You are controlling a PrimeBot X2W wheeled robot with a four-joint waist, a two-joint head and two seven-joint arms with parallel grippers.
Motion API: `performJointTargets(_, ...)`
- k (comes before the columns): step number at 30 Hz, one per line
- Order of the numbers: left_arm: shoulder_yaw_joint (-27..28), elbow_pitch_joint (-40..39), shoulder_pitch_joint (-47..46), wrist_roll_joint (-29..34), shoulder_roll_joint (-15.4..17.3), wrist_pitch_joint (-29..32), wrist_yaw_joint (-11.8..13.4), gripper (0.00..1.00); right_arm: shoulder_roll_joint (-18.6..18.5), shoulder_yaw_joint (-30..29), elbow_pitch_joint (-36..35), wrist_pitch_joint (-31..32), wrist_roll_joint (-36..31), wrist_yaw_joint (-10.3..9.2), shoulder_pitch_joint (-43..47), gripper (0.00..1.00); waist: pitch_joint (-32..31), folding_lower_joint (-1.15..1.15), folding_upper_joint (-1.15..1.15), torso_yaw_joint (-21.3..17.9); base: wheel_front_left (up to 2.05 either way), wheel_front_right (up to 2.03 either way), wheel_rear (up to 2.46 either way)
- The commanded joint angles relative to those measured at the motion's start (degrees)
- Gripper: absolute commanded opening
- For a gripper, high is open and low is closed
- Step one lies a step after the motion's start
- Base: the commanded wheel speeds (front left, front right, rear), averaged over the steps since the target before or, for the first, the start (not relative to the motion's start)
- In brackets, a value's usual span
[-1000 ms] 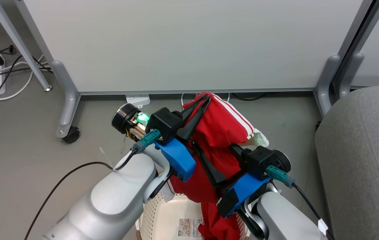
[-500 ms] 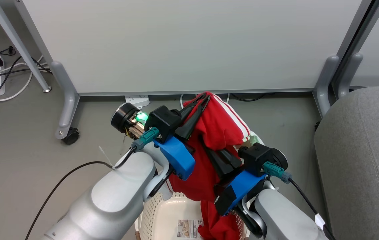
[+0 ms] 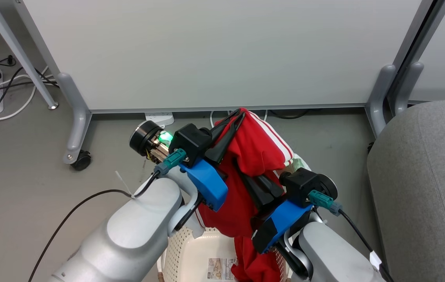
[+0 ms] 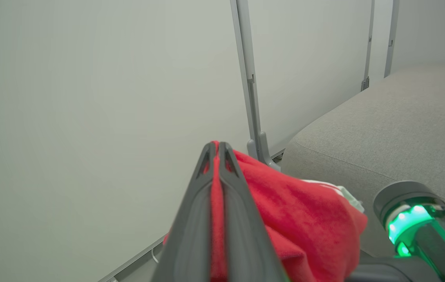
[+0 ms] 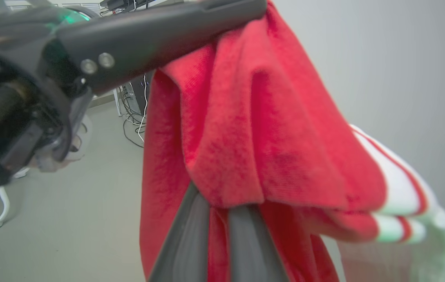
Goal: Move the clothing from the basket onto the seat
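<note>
Two grips on the clothing (image 3: 257, 145) — basket (image 3: 179, 250) below.
Left pincer (image 3: 239, 114) pinches it; right pincer (image 3: 248, 178) just clamped too — seat (image 3: 422, 176) next.

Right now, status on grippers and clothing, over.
Both shut on the clothing: left gripper high, right gripper lower. Tail hangs into the basket. The seat lies right, nothing seen between.

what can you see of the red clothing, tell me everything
The clothing is bright red, soft, fleecy-looking fabric with white stripes along one edge and some pale trim. It is lifted up and bunched, draping in loose folds. The left gripper is shut on its top fold, and the right gripper is shut on fabric lower down. Its lower end hangs down at the basket.
</note>
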Motion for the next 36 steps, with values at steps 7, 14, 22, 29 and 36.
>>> performJointTargets(7, 0.5, -0.1, -0.6, 0.5, 0.3, -0.5, 0.6, 1.0, -0.1, -0.2, -0.2, -0.1, -0.4, -0.04, 0.1, 0.0, 0.1, 0.0, 0.0, -0.2, 0.0, 0.0, 0.0)
performJointTargets(14, 0.6, -0.3, -0.2, 0.8, 0.3, -0.4, 0.8, 1.0, -0.1, -0.5, -0.2, -0.1, -0.6, -0.04, 0.4, 0.0, 0.3, 0.0, 0.0, -0.7, 0.0, 0.0, 0.0)
performJointTargets(22, 0.7, -0.4, -0.3, 0.9, 0.3, -0.5, 0.6, 1.0, -0.1, -1.0, -0.2, -0.1, -1.0, -0.04, 0.4, 0.0, 0.9, 0.0, 0.0, -1.0, 0.0, 0.0, 0.0)
performJointTargets(29, 1.2, -1.0, -0.4, 1.1, 1.1, -0.5, 0.9, 1.0, -0.1, -3.3, 0.0, -0.1, -2.2, -0.04, -1.2, 0.0, 2.7, 0.0, 0.0, -3.0, 0.0, 0.0, 0.0)
performJointTargets(36, 1.5, -2.3, -1.0, 1.5, 1.6, -0.5, 1.2, 1.0, -0.1, -8.0, -1.4, -0.1, -4.6, -0.04, -2.9, 0.0, 5.7, 0.0, 0.0, -7.7, 0.0, 0.0, 0.0)
